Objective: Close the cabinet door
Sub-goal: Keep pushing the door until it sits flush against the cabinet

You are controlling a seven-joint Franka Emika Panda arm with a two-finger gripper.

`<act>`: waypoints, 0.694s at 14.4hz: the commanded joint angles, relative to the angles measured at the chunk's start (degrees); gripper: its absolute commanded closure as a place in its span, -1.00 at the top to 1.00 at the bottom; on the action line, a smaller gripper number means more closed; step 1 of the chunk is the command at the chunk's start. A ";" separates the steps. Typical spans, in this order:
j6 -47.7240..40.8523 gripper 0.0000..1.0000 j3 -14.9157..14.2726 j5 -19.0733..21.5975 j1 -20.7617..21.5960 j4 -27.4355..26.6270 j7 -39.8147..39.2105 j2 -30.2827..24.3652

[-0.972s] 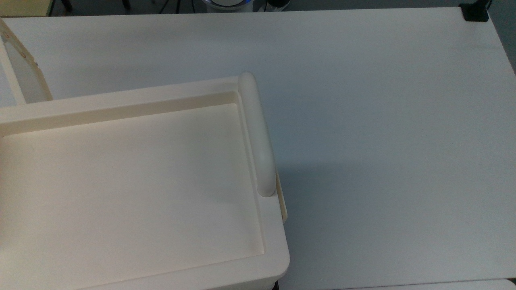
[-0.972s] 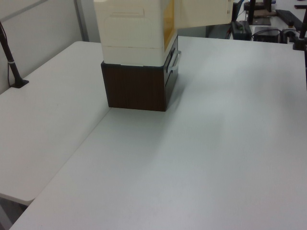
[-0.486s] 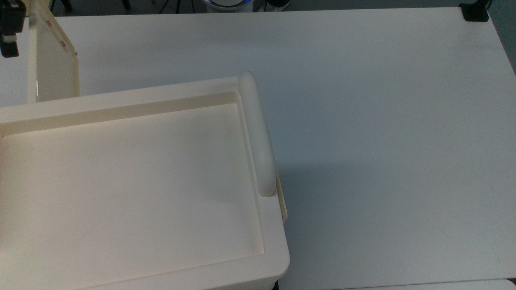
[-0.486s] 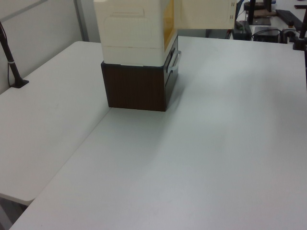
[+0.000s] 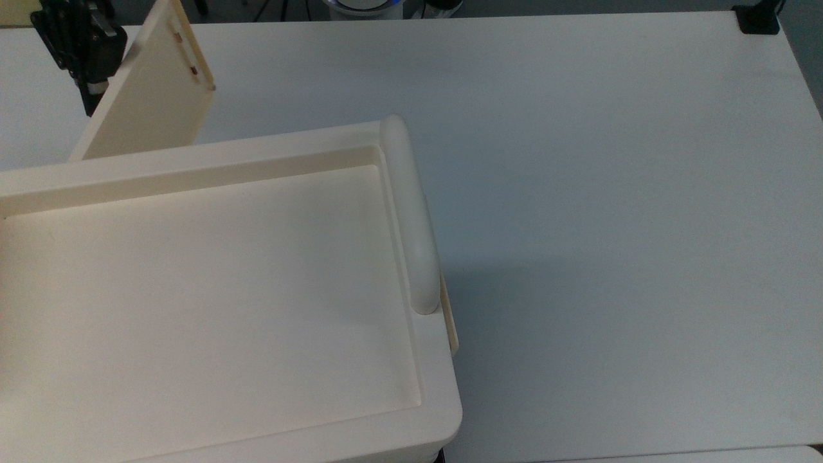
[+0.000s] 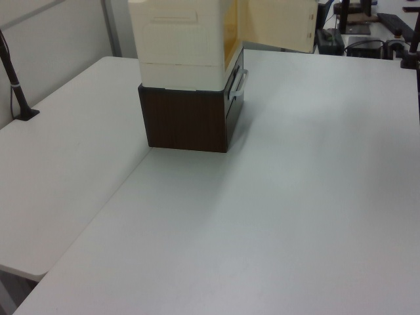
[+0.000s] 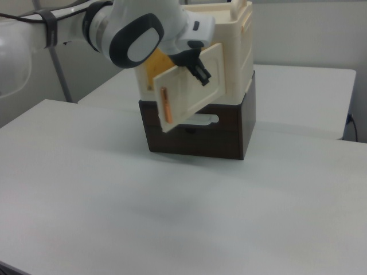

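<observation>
Pushed further round than a moment ago: cabinet door (image 7: 180, 103) half open, standing out from the cabinet (image 7: 238, 51). Gripper (image 7: 200, 73) right against its outer face; it is shut. Could slide off the smooth door and leave it ajar.

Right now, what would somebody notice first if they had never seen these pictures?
Probably the big white arm at the right view's top left, its gripper up against the half-open door. Next, the cream cabinet that the door hangs from, standing on a dark brown box in the middle of a white table.
</observation>
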 commanded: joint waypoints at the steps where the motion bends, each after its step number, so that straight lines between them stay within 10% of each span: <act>1: -0.31 -1.00 1.90 0.68 -0.20 0.26 4.02 -0.67; 10: 15.32 -1.00 4.98 7.62 0.59 2.11 4.29 4.78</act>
